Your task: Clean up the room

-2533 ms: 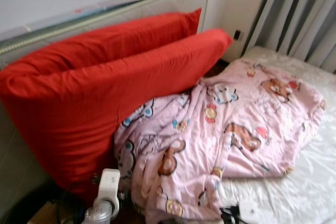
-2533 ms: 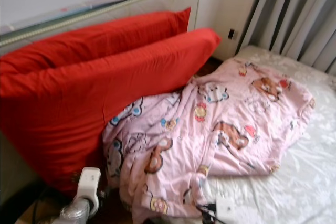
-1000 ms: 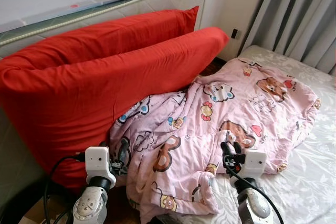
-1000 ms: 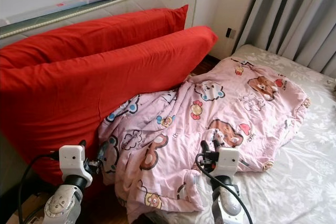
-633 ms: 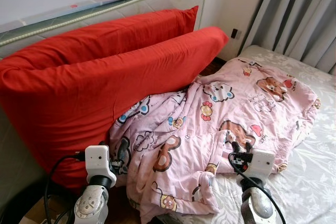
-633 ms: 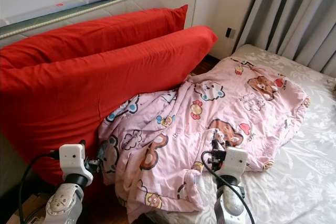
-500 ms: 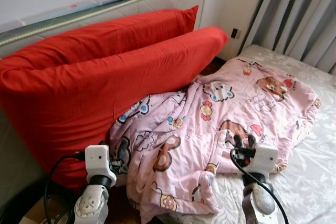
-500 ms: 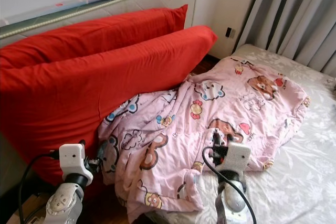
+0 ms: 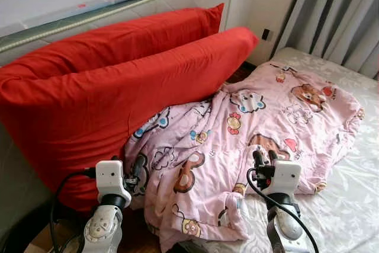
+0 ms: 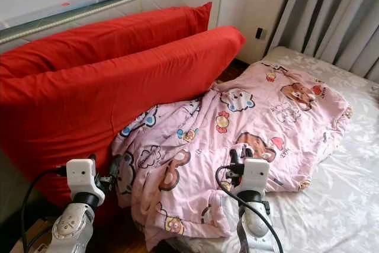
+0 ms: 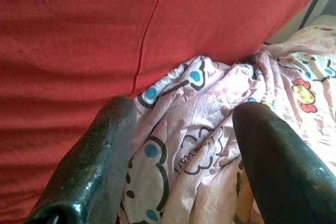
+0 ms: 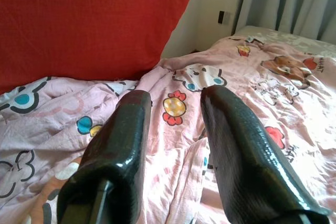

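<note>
With jaws parted and empty, left pincer (image 9: 135,172) poised at blanket (image 9: 249,140) edge just beside red pillow (image 9: 118,96); right pincer (image 9: 264,158) likewise spread, raised well above a fold further along. Blanket crumpled across bed (image 9: 355,199), one corner hanging off near side. Likely staged for a two-point grab to straighten it.

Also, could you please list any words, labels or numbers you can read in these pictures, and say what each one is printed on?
"bear": small, turned sideways, my best reading; printed on the pink blanket beside a cartoon outline, in the left wrist view.
Other tiny lettering beside the blanket's cartoon figures: too small and blurred to read.
</note>
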`<state>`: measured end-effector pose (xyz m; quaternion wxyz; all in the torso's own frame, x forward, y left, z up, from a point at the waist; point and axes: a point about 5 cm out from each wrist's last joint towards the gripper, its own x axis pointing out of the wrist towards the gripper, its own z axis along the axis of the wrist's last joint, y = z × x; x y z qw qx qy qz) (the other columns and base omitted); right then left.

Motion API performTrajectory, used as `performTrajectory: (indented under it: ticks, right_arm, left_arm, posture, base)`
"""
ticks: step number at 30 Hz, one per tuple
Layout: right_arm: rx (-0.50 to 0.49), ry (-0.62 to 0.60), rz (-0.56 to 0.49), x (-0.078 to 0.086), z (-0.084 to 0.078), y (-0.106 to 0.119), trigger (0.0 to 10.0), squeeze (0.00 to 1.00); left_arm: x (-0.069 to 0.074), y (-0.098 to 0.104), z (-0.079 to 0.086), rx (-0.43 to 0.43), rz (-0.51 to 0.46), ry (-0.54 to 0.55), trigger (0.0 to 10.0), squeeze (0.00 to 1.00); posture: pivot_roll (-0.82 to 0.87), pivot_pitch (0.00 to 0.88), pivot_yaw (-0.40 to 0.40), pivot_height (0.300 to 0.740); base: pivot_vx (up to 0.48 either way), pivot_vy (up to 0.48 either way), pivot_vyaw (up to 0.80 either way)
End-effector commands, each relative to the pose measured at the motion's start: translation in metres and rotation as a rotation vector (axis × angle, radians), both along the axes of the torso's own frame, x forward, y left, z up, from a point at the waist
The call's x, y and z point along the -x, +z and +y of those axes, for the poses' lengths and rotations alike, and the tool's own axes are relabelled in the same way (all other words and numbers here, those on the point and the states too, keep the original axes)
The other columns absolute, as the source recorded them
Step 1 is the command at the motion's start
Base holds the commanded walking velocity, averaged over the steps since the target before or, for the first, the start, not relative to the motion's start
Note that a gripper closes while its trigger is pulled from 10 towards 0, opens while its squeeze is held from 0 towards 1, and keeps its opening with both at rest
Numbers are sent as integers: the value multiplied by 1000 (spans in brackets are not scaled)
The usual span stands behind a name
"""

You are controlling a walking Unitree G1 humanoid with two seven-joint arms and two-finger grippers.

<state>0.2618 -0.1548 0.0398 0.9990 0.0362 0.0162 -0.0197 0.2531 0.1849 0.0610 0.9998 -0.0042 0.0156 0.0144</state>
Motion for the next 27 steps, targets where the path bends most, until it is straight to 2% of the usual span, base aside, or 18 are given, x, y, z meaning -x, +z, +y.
performTrajectory:
  ticks: [1,3,11,17,27]
  right_arm:
    - [-12,1,18,1,2,-3,10000,0]
    - [-13,2,19,1,2,-3,10000,0]
    - [-19,16,42,0,3,-5,10000,0]
    - [-27,16,54,0,4,-6,10000,0]
    - [-59,0,68,-3,3,-6,10000,0]
  left_arm:
    - [0,0,0,1,8,0,10000,0]
    - [0,0,-1,1,7,-1,10000,0]
    - [0,-1,-2,0,13,-6,10000,0]
    - [-1,-1,-4,-1,16,-18,10000,0]
    - [-1,-1,-6,-20,17,-40,10000,0]
  posture:
    - [-30,58,-52,740]
    - [-30,58,-52,740]
    - [-29,59,-55,740]
    - [-30,60,-56,740]
    - [-28,61,-54,740]
  base:
    - [0,480,0]
    - [0,424,0]
    - [0,0,0]
    - [0,457,0]
    - [0,0,0]
